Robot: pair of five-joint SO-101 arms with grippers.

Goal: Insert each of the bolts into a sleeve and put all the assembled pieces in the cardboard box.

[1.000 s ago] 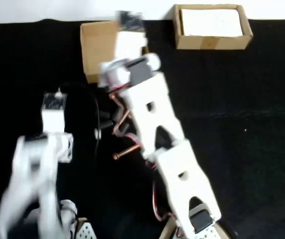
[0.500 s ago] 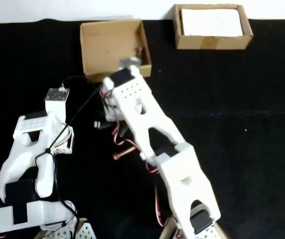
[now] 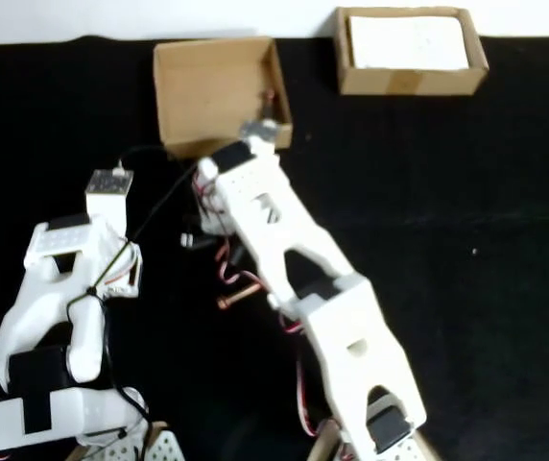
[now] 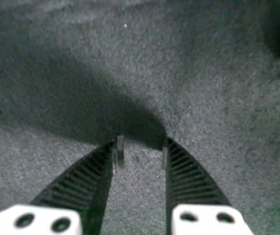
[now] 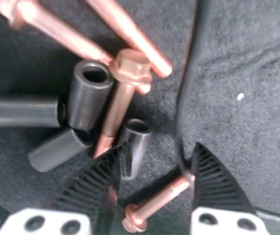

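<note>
The right gripper [image 5: 160,149] is open rather wide and holds nothing. One bolt [image 5: 154,203] lies on the cloth [image 5: 247,73] between its two fingers, a sleeve [image 5: 134,147] lies just beside one finger, and the heap [image 5: 88,93] of more bolts and sleeves is just beyond the tips. The left gripper [image 4: 141,147] is open by a narrower gap and is also empty, low over bare cloth and well apart from the heap, while the box [image 3: 207,86] stands near the right gripper, on the far side of the heap.
</note>
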